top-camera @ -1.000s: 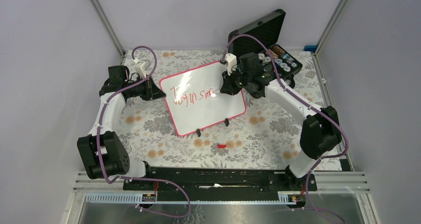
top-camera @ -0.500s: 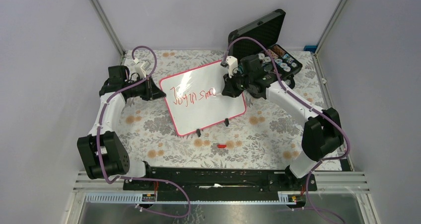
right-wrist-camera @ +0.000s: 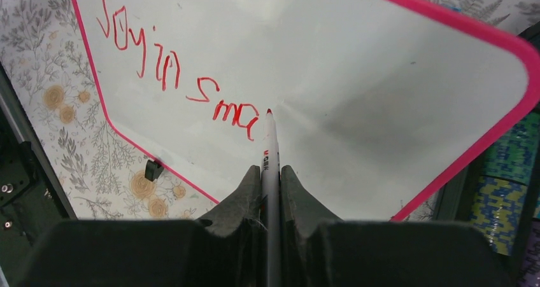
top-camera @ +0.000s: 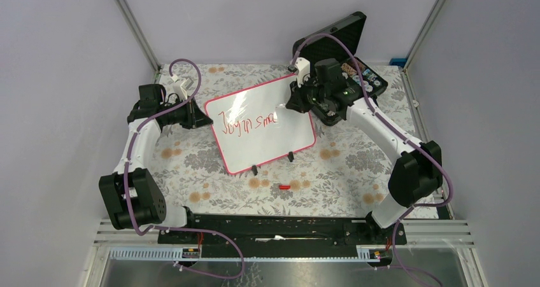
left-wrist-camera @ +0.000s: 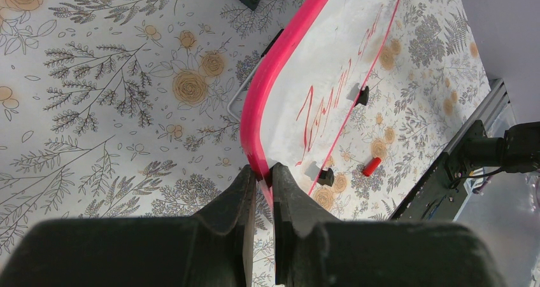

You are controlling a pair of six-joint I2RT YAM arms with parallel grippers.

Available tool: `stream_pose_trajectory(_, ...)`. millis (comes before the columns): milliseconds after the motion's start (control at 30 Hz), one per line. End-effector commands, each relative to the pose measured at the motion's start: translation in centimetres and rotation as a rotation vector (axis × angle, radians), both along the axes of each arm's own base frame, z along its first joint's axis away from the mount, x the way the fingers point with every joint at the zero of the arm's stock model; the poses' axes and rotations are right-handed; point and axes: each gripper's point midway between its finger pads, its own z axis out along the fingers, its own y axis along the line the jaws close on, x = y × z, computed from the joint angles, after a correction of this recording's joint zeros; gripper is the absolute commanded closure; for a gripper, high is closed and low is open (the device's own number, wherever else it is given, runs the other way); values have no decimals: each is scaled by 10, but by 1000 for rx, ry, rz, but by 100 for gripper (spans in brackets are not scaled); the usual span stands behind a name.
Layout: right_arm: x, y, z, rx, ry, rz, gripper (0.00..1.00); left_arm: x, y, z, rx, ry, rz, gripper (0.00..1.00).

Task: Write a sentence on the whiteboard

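The whiteboard (top-camera: 267, 137) with its pink-red rim lies tilted on the floral cloth; it also shows in the left wrist view (left-wrist-camera: 331, 64) and the right wrist view (right-wrist-camera: 331, 58). The sentence (top-camera: 247, 123) reads "Joy in sma" in red, one line (right-wrist-camera: 172, 77). My left gripper (top-camera: 202, 117) is shut on the board's left rim (left-wrist-camera: 262, 175). My right gripper (top-camera: 294, 102) is shut on a white marker (right-wrist-camera: 270, 156), whose red tip sits at the board just right of the last letter.
An open black case (top-camera: 347, 58) with small round items stands behind the board at the back right. A red marker cap (top-camera: 284, 187) lies on the cloth in front of the board. Two black clip feet (top-camera: 255, 170) stick out at the board's near edge.
The right gripper has moved up a little with the marker. The left arm has not moved.
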Motion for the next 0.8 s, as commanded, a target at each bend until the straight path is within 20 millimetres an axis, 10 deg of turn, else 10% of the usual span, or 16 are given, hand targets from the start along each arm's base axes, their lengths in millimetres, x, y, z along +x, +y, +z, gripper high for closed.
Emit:
stream_pose_trajectory(0,18,1,30,31,-75,-20,100,10,3,11,39,-91,-8,100)
stream_pose_trajectory(767,11,-2,-4,-3,-15,-14,100,11,3,10,42,-91,-9,100)
